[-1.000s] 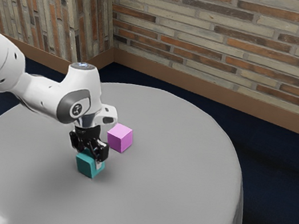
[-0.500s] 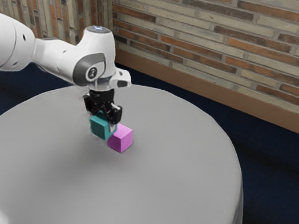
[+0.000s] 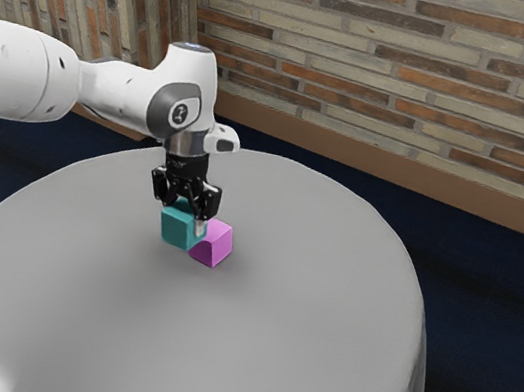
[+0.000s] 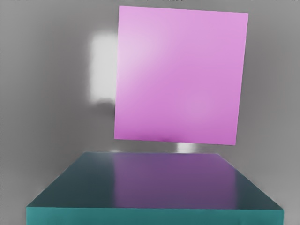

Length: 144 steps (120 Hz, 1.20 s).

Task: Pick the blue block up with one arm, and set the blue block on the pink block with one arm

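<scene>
Blue block (image 3: pixel 176 229), teal in tone, clamped from two sides between the black fingers of the gripper (image 3: pixel 184 211). Seems lifted clear of the table (image 3: pixel 316 348), though hard to confirm from the exterior view with the underside out of sight. A cube, so no long axis to speak of. Top face about level, two side faces turned toward the exterior camera, upper part partly covered by the fingertips. Overlaps the pink block (image 3: pixel 216 246) from the exterior view's left. Contact or gap between the two impossible to judge there.

In the wrist view, blue block (image 4: pixel 154 187) close under the hand. Top face broad and glossy, tinged with a pink reflection, cut off at the picture's edge. Beyond it, pink block (image 4: pixel 180 75) lying flat on the table (image 4: pixel 42 93), seen from above as a near square, turned slightly against the blue block's edges. Thin strip of grey tabletop visible between the two. Pink top face bare: no stacking yet. Pale patch of glare on the table just beside the pink block.

Further out, white arm (image 3: pixel 98 91) reaching in from the exterior view's left, hand pointing straight down. Round grey tabletop under it all, draped at the rim. Behind, brick wall (image 3: pixel 416 71), wooden skirting (image 3: pixel 399 167), dark blue floor (image 3: pixel 498 299).
</scene>
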Available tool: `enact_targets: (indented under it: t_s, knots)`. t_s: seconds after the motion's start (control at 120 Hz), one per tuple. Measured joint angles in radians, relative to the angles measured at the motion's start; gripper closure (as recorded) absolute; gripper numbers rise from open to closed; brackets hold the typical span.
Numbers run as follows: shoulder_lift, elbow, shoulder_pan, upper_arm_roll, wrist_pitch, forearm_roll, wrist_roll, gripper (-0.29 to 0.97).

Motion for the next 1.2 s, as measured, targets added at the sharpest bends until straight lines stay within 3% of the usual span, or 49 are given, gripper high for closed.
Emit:
enact_targets:
  t_s: [0.792, 1.2]
  knots:
    - [0.153, 0.25, 0.014, 0.002, -0.055, 0.015, 0.024, 0.31]
    - [0.184, 0.288, 0.015, -0.014, -0.074, 0.013, 0.036, 0.31]
